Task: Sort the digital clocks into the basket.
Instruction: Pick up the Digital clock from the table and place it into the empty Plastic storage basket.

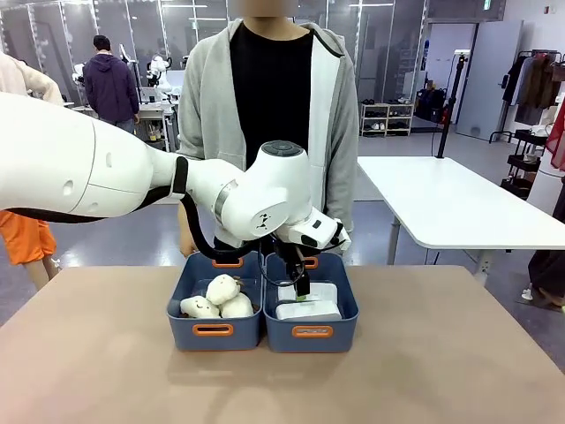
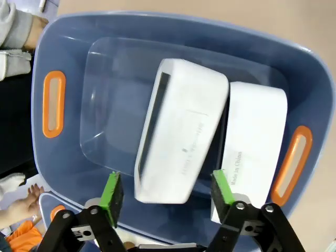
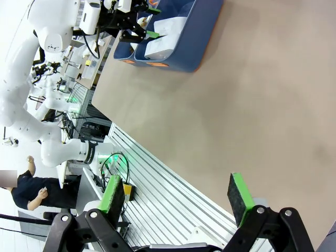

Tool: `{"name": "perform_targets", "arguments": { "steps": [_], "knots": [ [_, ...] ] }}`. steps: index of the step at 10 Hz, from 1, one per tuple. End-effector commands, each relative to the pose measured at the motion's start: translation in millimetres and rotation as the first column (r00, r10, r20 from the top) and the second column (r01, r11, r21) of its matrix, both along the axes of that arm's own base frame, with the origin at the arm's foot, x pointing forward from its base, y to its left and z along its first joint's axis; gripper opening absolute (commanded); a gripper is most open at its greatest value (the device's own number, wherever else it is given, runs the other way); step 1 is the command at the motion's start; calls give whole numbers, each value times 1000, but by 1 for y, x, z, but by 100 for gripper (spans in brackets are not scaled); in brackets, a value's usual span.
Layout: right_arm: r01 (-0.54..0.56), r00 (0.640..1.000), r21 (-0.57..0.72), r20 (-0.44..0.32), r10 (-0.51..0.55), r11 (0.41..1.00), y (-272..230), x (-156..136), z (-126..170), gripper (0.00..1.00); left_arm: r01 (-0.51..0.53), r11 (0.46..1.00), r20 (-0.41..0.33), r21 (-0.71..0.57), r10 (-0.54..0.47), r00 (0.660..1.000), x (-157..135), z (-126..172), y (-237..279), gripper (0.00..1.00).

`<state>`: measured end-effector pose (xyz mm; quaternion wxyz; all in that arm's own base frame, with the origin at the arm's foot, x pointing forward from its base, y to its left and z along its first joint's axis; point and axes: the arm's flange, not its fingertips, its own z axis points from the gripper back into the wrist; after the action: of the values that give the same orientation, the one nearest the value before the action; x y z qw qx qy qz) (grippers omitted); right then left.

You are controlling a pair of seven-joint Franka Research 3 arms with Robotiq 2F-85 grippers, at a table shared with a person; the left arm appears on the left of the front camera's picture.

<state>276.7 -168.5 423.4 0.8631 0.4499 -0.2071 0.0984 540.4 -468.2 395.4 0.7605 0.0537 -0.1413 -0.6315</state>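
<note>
Two white digital clocks (image 1: 308, 310) lie inside the right-hand blue basket (image 1: 313, 332). In the left wrist view one clock (image 2: 184, 131) rests tilted in the middle of the basket (image 2: 68, 63), and the second clock (image 2: 254, 136) lies beside it, against the end with the orange handle slot. My left gripper (image 1: 303, 287) hangs over this basket, open (image 2: 167, 189), with its green pads on either side of the tilted clock's near end and a gap on both sides. My right gripper (image 3: 176, 197) is open and holds nothing, off beyond the table's edge.
The twin blue tub (image 1: 213, 330) at the left holds white plush toys (image 1: 221, 296). A person in a grey jacket (image 1: 207, 106) stands right behind both tubs, with a sleeve (image 2: 18, 31) close to the basket's far end. Bare tan tabletop (image 1: 424, 371) lies around the tubs.
</note>
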Motion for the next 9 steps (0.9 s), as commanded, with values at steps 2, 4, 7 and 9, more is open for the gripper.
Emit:
{"name": "perform_targets", "arguments": {
  "steps": [2, 4, 7, 9],
  "knots": [
    [3, 1000, 4, 1, -3, 1000, 2, 0, 2, 100, -4, 999, -142, -36, -1, 990, -20, 25, 18, 100],
    [3, 1000, 4, 1, -3, 1000, 2, 0, 2, 100, -4, 1000, -10, -10, 4, 1000, -2, 3, -2, 100],
    [3, 1000, 4, 1, -3, 1000, 2, 0, 2, 100, -4, 1000, -10, -10, 4, 1000, -2, 3, -2, 100],
    [3, 1000, 4, 1, -3, 1000, 2, 0, 2, 100, -4, 1000, -10, -10, 4, 1000, -2, 3, -2, 100]
  ]
}}
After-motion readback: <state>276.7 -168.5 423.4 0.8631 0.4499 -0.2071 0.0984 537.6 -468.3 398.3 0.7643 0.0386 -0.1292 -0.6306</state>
